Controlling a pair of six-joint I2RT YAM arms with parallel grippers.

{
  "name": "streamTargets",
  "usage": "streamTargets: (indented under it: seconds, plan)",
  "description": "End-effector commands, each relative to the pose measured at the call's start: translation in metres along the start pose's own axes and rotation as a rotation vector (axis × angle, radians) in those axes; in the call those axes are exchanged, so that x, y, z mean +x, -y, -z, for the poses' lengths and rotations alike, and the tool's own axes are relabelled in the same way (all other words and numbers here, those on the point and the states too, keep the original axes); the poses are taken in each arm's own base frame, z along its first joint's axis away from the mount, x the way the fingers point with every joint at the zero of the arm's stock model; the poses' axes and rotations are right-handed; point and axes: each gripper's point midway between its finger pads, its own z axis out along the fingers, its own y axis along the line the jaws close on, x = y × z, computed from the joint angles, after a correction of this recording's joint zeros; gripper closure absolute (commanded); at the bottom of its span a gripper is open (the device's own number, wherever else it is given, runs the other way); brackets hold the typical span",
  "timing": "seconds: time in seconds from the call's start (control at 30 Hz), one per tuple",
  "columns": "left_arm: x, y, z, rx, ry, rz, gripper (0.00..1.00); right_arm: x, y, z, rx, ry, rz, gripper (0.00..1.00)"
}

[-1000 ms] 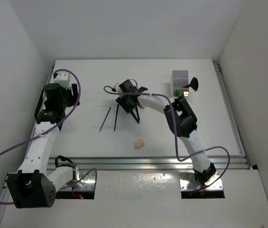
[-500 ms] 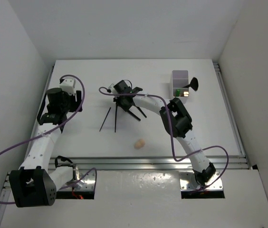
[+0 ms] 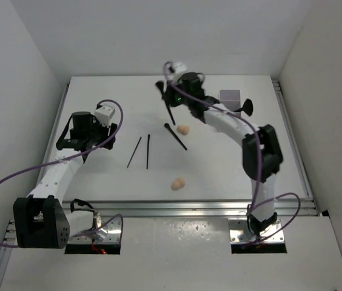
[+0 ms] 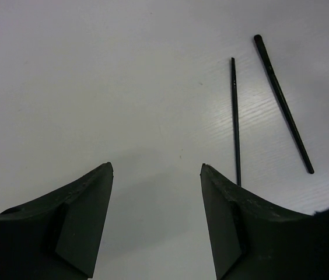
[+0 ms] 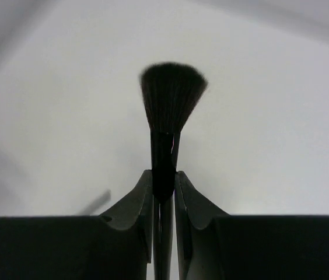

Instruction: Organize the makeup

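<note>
My right gripper (image 3: pixel 170 102) is raised over the back middle of the table and shut on a black fan brush (image 5: pixel 173 99), whose bristles stick out past the fingertips (image 5: pixel 144 186). On the table lie another black brush (image 3: pixel 176 137), two thin black sticks (image 3: pixel 134 151) (image 3: pixel 148 151) and two peach sponges (image 3: pixel 183 130) (image 3: pixel 178 183). My left gripper (image 3: pixel 107 136) hovers at the left, open, with nothing between its fingers (image 4: pixel 91 192). In the left wrist view the two sticks (image 4: pixel 234 116) (image 4: pixel 282 105) lie ahead to the right.
A white compartmented box (image 3: pixel 230 96) stands at the back right, holding a dark fan brush (image 3: pixel 247 107) and something green (image 3: pixel 226 116). White walls close in the table on three sides. A metal rail (image 3: pixel 189 208) runs along the near edge.
The right gripper closed on the fan brush and lifted it from the middle of the table toward the back. The left gripper swung right, toward the sticks.
</note>
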Motion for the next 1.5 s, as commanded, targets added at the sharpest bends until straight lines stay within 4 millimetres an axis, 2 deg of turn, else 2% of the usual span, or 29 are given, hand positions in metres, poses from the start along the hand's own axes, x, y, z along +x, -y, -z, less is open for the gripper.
streamTargets:
  seconds: [0.0,0.03,0.07,0.1,0.13,0.17,0.2,0.23,0.27,0.3,0.37,0.4,0.47,0.5,0.57,0.63,0.7,0.73,0.77,0.87,1.07,1.27,1.47]
  plan:
    - [-0.025,0.011,0.0,0.042,0.044,-0.082,0.33,-0.12,0.066,0.082,0.036,0.509,-0.21,1.0]
    - [-0.027,0.011,-0.002,0.041,0.041,-0.096,0.33,-0.134,0.089,0.109,0.086,0.588,-0.219,1.0]
    - [-0.025,0.012,-0.002,0.044,0.032,-0.094,0.33,-0.135,0.105,0.121,0.14,0.635,-0.226,1.0]
    - [-0.023,0.016,-0.006,0.052,0.019,-0.115,0.33,-0.142,0.114,0.14,0.159,0.761,-0.202,1.0]
    - [-0.019,0.022,-0.011,0.071,0.004,-0.122,0.33,-0.135,0.144,0.168,0.276,0.805,-0.162,1.0]
    - [-0.017,0.022,-0.013,0.074,-0.005,-0.12,0.33,-0.143,0.159,0.189,0.35,0.89,-0.142,1.0]
    - [-0.015,0.027,-0.016,0.089,-0.013,-0.136,0.33,-0.132,0.171,0.199,0.431,0.908,-0.106,1.0]
    - [-0.011,0.033,-0.021,0.107,-0.032,-0.142,0.33,-0.125,0.192,0.214,0.517,0.927,-0.072,1.0]
    - [-0.007,0.034,-0.024,0.111,-0.044,-0.14,0.33,-0.113,0.204,0.218,0.58,0.91,-0.047,1.0]
    - [-0.005,0.039,-0.027,0.125,-0.056,-0.146,0.33,-0.104,0.227,0.23,0.694,0.917,-0.066,1.0]
    - [-0.006,0.042,-0.035,0.137,-0.071,-0.15,0.33,-0.089,0.249,0.236,0.802,0.922,-0.032,1.0]
    - [-0.002,0.042,-0.038,0.14,-0.084,-0.138,0.33,-0.088,0.261,0.253,0.891,0.978,-0.061,1.0]
    - [-0.007,0.04,-0.043,0.13,-0.086,-0.125,0.33,-0.069,0.284,0.249,0.969,0.944,-0.073,1.0]
    - [-0.001,0.041,-0.047,0.136,-0.108,-0.122,0.33,-0.067,0.288,0.249,0.989,0.943,-0.084,1.0]
    - [-0.004,0.036,-0.051,0.115,-0.113,-0.124,0.33,-0.059,0.299,0.246,1.014,0.931,-0.093,1.0]
    - [0.0,0.034,-0.057,0.109,-0.134,-0.113,0.33,-0.057,0.301,0.243,1.02,0.934,-0.107,1.0]
    - [-0.003,0.034,-0.059,0.108,-0.132,-0.113,0.33,-0.044,0.304,0.231,1.021,0.901,-0.118,1.0]
    - [0.002,0.034,-0.062,0.112,-0.147,-0.111,0.33,-0.036,0.312,0.233,1.049,0.894,-0.126,1.0]
    - [0.001,0.034,-0.064,0.113,-0.15,-0.111,0.33,-0.031,0.306,0.22,1.029,0.881,-0.137,1.0]
    - [0.005,0.033,-0.067,0.107,-0.163,-0.11,0.33,-0.012,0.309,0.201,1.04,0.858,-0.154,1.0]
    - [0.003,0.032,-0.069,0.107,-0.163,-0.11,0.33,-0.011,0.305,0.183,0.999,0.862,-0.183,1.0]
    - [0.002,0.029,-0.069,0.097,-0.155,-0.094,0.33,0.004,0.308,0.173,0.995,0.835,-0.21,1.0]
    - [0.008,0.03,-0.067,0.1,-0.166,-0.093,0.33,0.014,0.301,0.169,0.954,0.829,-0.259,0.99]
